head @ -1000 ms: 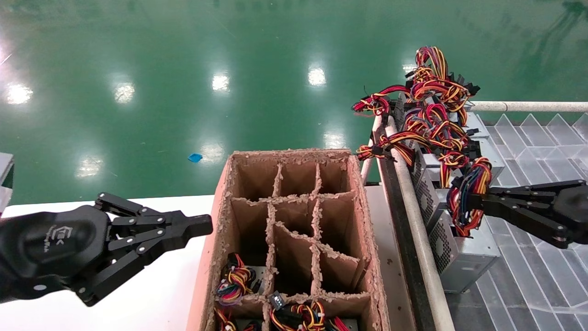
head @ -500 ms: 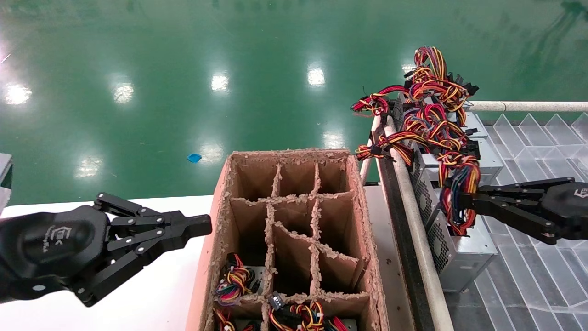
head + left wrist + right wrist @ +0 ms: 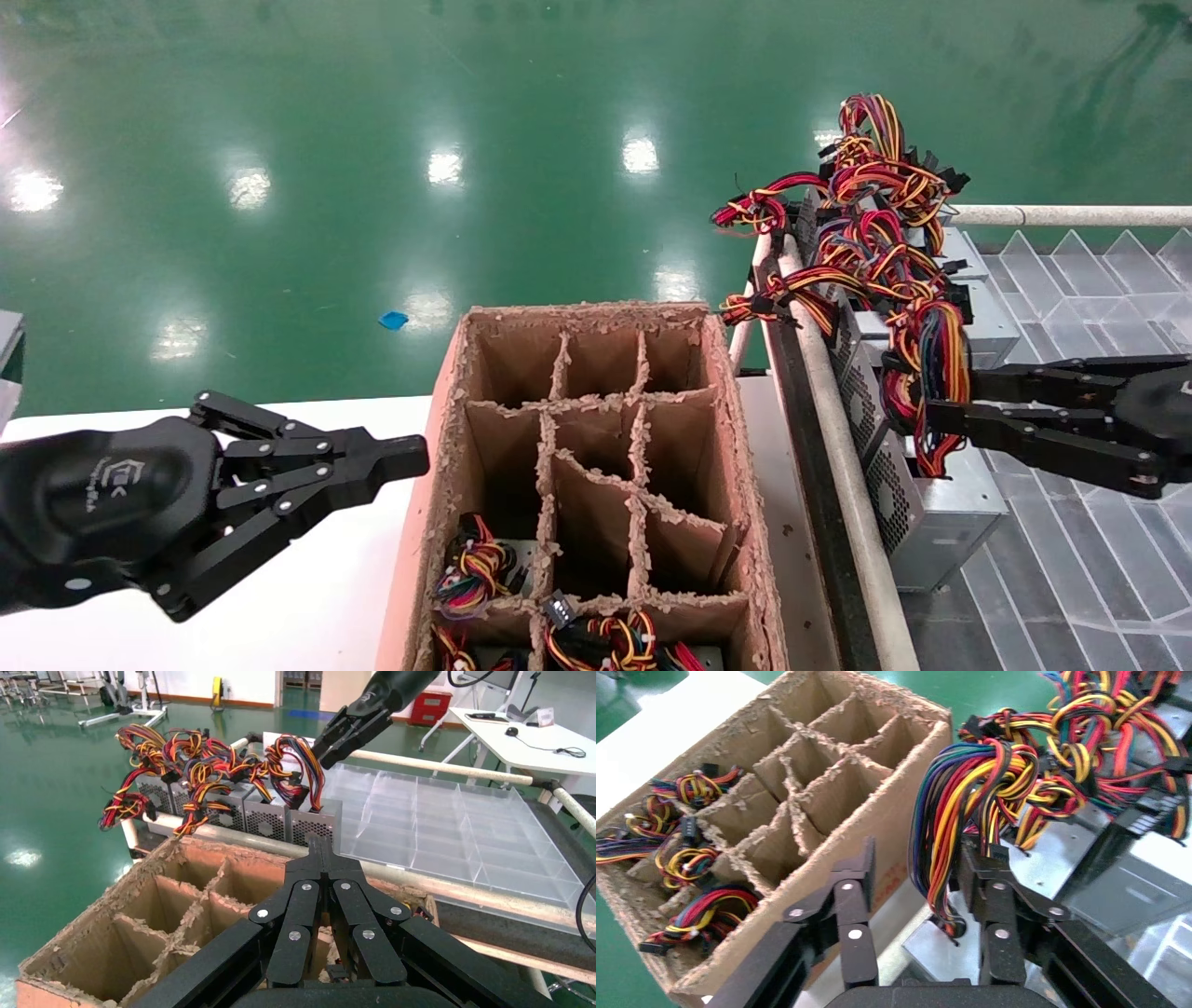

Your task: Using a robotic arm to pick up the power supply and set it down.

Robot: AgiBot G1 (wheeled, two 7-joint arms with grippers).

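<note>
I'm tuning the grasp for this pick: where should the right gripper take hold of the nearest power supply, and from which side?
Likely the thick wire bundle that stands up from the power supply. The right gripper comes in from the tray side, open, one finger on each side of it. The grey box sits tight in a row, so its sides offer little room.

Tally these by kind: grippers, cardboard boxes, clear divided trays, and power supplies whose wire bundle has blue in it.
Grippers: 2, the left gripper and the right gripper
Cardboard box: 1
Clear divided tray: 1
Power supplies with blue in their bundles: at least 3
Total: at least 7
</note>
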